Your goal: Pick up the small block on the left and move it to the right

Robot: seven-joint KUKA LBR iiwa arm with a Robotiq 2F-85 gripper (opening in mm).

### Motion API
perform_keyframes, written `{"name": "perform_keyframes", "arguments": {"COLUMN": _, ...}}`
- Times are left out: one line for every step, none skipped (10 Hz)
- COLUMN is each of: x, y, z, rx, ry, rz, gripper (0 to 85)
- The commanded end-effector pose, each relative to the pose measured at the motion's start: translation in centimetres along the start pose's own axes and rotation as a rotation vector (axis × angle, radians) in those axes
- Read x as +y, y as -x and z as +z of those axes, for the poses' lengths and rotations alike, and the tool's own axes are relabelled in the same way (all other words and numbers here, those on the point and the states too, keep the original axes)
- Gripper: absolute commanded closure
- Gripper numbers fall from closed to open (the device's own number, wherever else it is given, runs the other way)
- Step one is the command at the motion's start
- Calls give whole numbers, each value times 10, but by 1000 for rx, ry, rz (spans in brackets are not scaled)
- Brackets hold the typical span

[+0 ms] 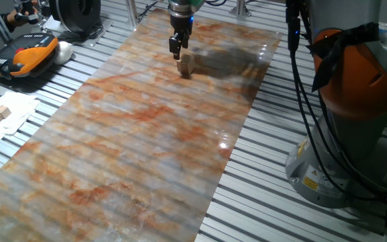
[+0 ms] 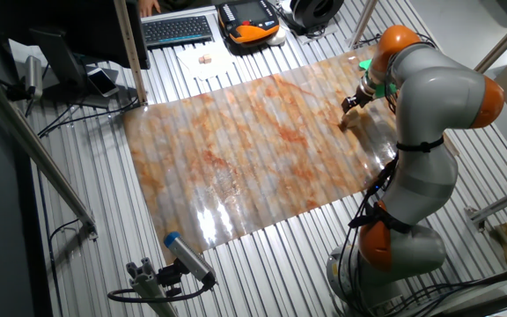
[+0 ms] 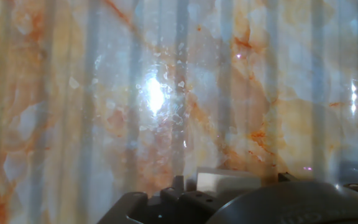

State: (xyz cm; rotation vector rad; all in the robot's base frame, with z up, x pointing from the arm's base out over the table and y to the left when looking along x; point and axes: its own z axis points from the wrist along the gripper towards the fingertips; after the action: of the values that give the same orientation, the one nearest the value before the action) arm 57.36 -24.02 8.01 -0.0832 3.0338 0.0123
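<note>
Claw [image 1: 176,54] is hovering just above the small block [image 1: 185,64]; its fingers are open. Block is sitting on the marbled tabletop [image 1: 133,148], directly beneath, slightly offset. Suggest centring over block, then descending squarely before gripping.

Tan cube [image 1: 185,65] on marbled sheet [image 1: 133,148]

**Where my three cameras sit**

One fixed view looks low along the marbled sheet [image 1: 146,134] from its near end, with the arm's base [image 1: 348,101] at my right. The other fixed view looks steeply down from high up at the long side by the arm's base. Both share that sheet. My hand view faces almost straight down, very close to it.
</note>
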Motion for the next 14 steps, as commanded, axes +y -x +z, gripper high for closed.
{"name": "perform_keyframes", "arguments": {"x": 0, "y": 1, "z": 0, "rx": -6, "ry": -1, "rz": 5, "gripper": 170}}
{"name": "perform_keyframes", "arguments": {"x": 0, "y": 1, "z": 0, "rx": -9, "ry": 0, "rz": 8, "gripper": 170}}
{"name": "perform_keyframes", "arguments": {"x": 0, "y": 1, "z": 0, "rx": -7, "ry": -1, "rz": 6, "gripper": 170}}
{"name": "perform_keyframes", "arguments": {"x": 0, "y": 1, "z": 0, "rx": -7, "ry": -1, "rz": 6, "gripper": 170}}
{"name": "perform_keyframes", "arguments": {"x": 0, "y": 1, "z": 0, "rx": -7, "ry": -3, "rz": 6, "gripper": 170}}
{"name": "perform_keyframes", "arguments": {"x": 0, "y": 1, "z": 0, "rx": -6, "ry": -4, "rz": 5, "gripper": 170}}
{"name": "perform_keyframes", "arguments": {"x": 0, "y": 1, "z": 0, "rx": -5, "ry": -7, "rz": 5, "gripper": 170}}
{"name": "perform_keyframes", "arguments": {"x": 0, "y": 1, "z": 0, "rx": -5, "ry": -9, "rz": 9, "gripper": 170}}
{"name": "perform_keyframes", "arguments": {"x": 0, "y": 1, "z": 0, "rx": -7, "ry": -4, "rz": 16, "gripper": 170}}
{"name": "perform_keyframes", "arguments": {"x": 0, "y": 1, "z": 0, "rx": 10, "ry": 34, "rz": 27, "gripper": 170}}
{"name": "perform_keyframes", "arguments": {"x": 0, "y": 1, "z": 0, "rx": 28, "ry": 38, "rz": 33, "gripper": 170}}
{"name": "perform_keyframes", "arguments": {"x": 0, "y": 1, "z": 0, "rx": 51, "ry": 34, "rz": 47, "gripper": 170}}
{"name": "perform_keyframes", "arguments": {"x": 0, "y": 1, "z": 0, "rx": 76, "ry": 24, "rz": 68, "gripper": 170}}
{"name": "perform_keyframes", "arguments": {"x": 0, "y": 1, "z": 0, "rx": 78, "ry": 17, "rz": 77, "gripper": 340}}
